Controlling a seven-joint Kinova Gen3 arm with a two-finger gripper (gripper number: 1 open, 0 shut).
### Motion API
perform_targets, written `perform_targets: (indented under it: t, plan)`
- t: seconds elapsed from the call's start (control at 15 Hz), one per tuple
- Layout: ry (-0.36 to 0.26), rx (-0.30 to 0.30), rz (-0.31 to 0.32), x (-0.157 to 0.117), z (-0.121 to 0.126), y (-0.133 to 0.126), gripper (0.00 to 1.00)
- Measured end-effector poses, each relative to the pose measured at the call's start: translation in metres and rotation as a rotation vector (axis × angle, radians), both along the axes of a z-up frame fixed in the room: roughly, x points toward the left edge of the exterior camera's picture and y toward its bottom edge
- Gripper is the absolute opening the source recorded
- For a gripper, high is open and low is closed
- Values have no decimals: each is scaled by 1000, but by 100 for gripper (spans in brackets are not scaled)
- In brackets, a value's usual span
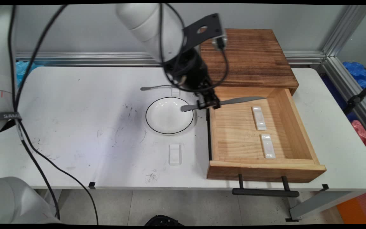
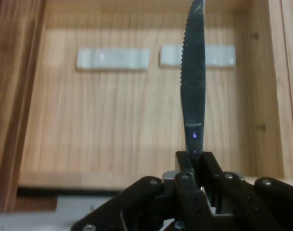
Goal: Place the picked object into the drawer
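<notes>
My black gripper [image 1: 209, 103] is shut on a metal table knife [image 1: 233, 101], held level above the table. Its serrated blade [image 2: 194, 82] reaches out over the open wooden drawer [image 1: 265, 167], while its handle end hangs over the white black-rimmed plate [image 1: 162, 122]. The gripper [image 2: 194, 161] hangs above the drawer's left wall. Two white cutlery rests [image 1: 259, 118] [image 1: 268, 146] lie on the drawer floor, also seen as a left rest [image 2: 112, 58] and a right rest [image 2: 218, 55] in the hand view.
A spoon or fork [image 1: 154, 87] lies behind the plate, partly hidden by the arm. Clear rests sit behind the plate [image 1: 175, 92] and in front of it [image 1: 175, 154]. The drawer's dark wooden cabinet [image 1: 249, 57] stands at the back. Black cables hang at left.
</notes>
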State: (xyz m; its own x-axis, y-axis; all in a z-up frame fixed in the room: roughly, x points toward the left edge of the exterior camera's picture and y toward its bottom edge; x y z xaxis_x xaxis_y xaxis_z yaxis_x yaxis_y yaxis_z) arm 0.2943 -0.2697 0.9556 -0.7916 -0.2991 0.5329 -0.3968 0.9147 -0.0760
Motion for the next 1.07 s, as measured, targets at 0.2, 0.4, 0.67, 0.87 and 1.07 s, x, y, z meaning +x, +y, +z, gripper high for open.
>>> perform_targets:
  t: [0.2, 0.4, 0.67, 0.87, 1.07]
  plan:
    - [10, -8, -8, -22, 0, -11, 0]
    - [15, -6, -12, -41, -2, -19, 0]
    - [12, 14, -18, -63, -11, -25, 0]
    - [6, 35, -15, -76, -21, -27, 0]
    - [1, 47, -16, -84, -29, -28, 0]
